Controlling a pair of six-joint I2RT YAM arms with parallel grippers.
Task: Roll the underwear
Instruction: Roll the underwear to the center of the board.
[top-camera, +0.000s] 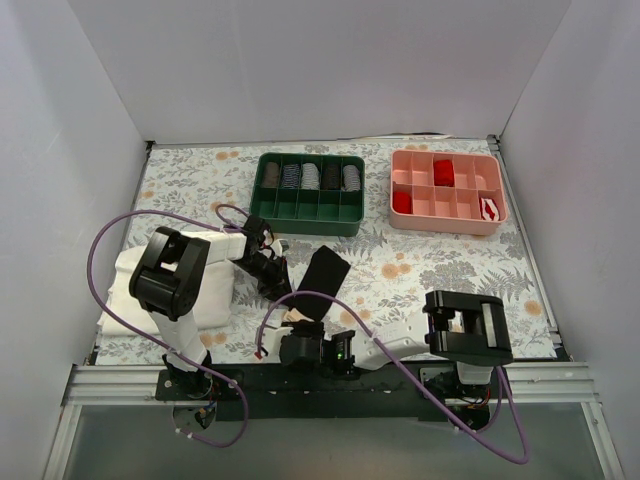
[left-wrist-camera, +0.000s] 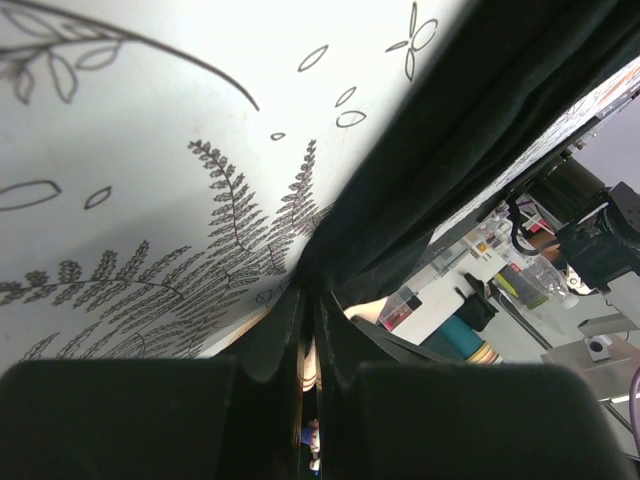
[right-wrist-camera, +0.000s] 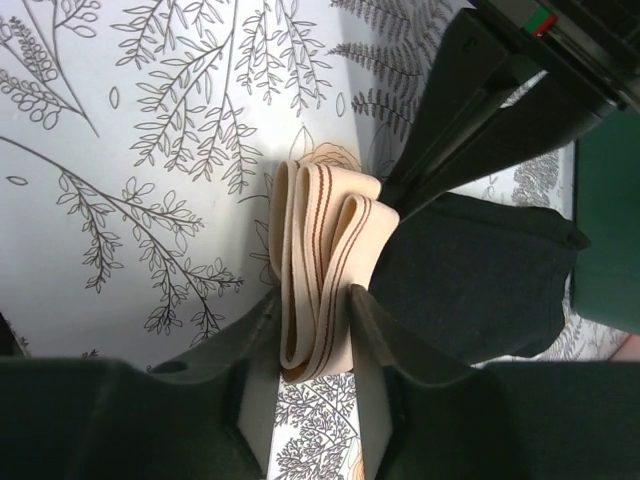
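The underwear (top-camera: 322, 277) is black fabric with a pale beige waistband (top-camera: 300, 317), and it lies folded narrow on the floral table between the two arms. My left gripper (top-camera: 276, 277) is shut on the black fabric's left edge; in the left wrist view the fabric (left-wrist-camera: 450, 150) runs up from between the closed fingers (left-wrist-camera: 250, 350). My right gripper (top-camera: 303, 340) is closing on the bunched waistband (right-wrist-camera: 325, 250), which is folded in several layers between its fingers (right-wrist-camera: 370, 340). The black body of the underwear (right-wrist-camera: 470, 280) spreads to the right of it.
A green tray (top-camera: 308, 212) holding several dark rolls stands at the back centre. A pink tray (top-camera: 447, 213) with small red rolls stands at the back right. A white cloth (top-camera: 218, 300) lies under the left arm. White walls close three sides.
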